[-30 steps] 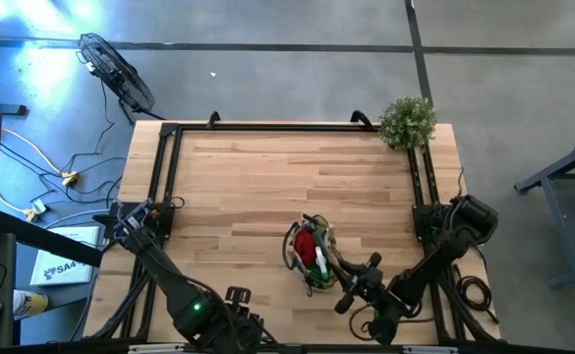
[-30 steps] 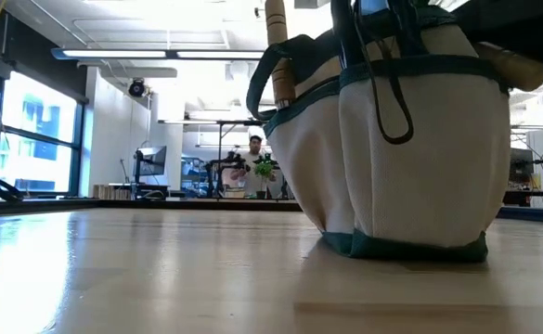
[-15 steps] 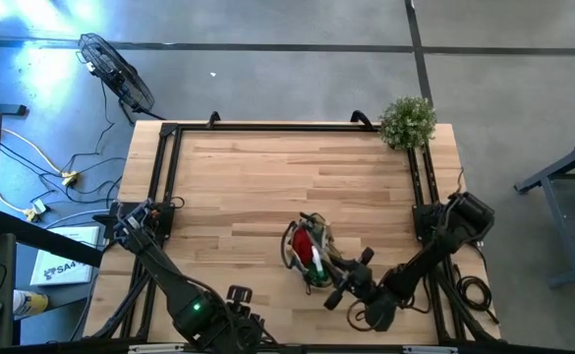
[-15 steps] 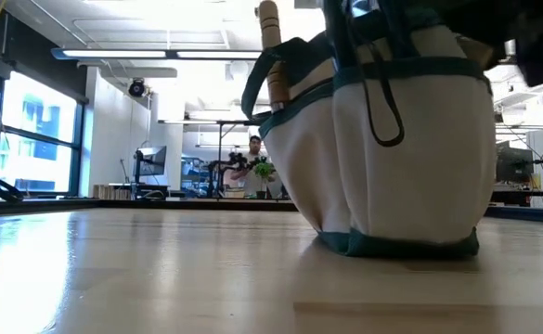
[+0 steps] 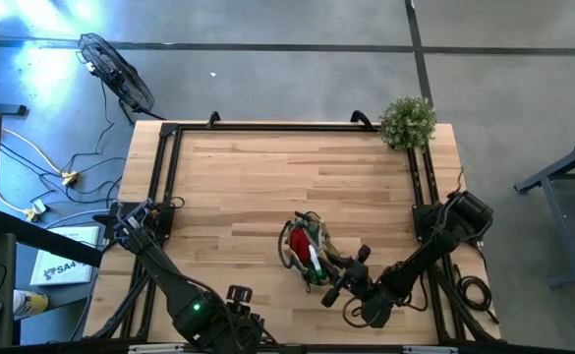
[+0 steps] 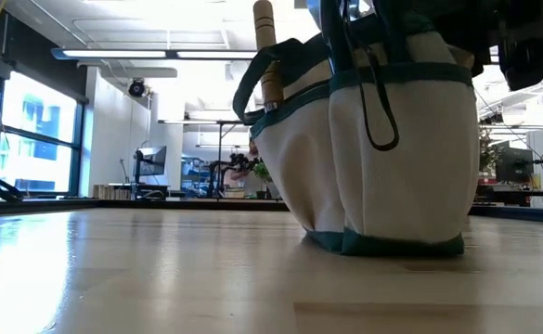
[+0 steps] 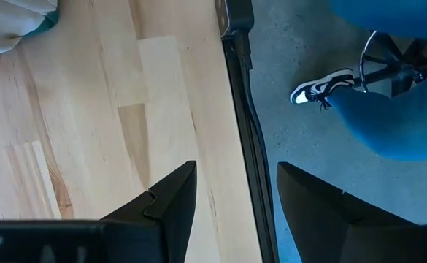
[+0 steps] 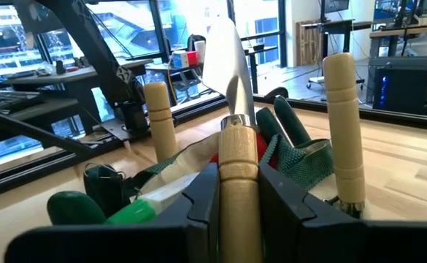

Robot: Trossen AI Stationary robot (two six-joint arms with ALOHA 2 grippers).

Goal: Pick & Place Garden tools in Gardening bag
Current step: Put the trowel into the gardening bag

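Note:
The gardening bag (image 5: 305,251) stands on its base on the table near the front edge, tan with green trim (image 6: 382,139). Wooden handles (image 8: 158,109) (image 8: 341,109), a red piece (image 8: 260,146) and a green-and-white spray bottle (image 8: 125,212) stick out of it. My right gripper (image 5: 338,283), just right of the bag, is shut on a trowel (image 8: 228,88) whose metal blade points over the bag's opening. My left gripper (image 7: 235,183) is open and empty at the table's front edge (image 5: 236,295). My right gripper pinches the trowel's pale wooden handle (image 8: 236,157) between its two fingers (image 8: 202,201), close to the metal neck. The fingers lie along the handle, and the blade (image 8: 224,51) sticks out ahead of them toward the bag. The trowel is lifted clear of the table.
A bushy green plant (image 5: 407,122) stands at the far right corner. A black frame rail (image 7: 246,146) runs along the table's edge. A person's shoe (image 7: 322,84) shows on the floor beyond the table. Open wood lies left of and behind the bag.
My right gripper has gone toward the table's left edge, toward the bag, with the trowel. The bag has slid a little toward the table's left and stays upright.

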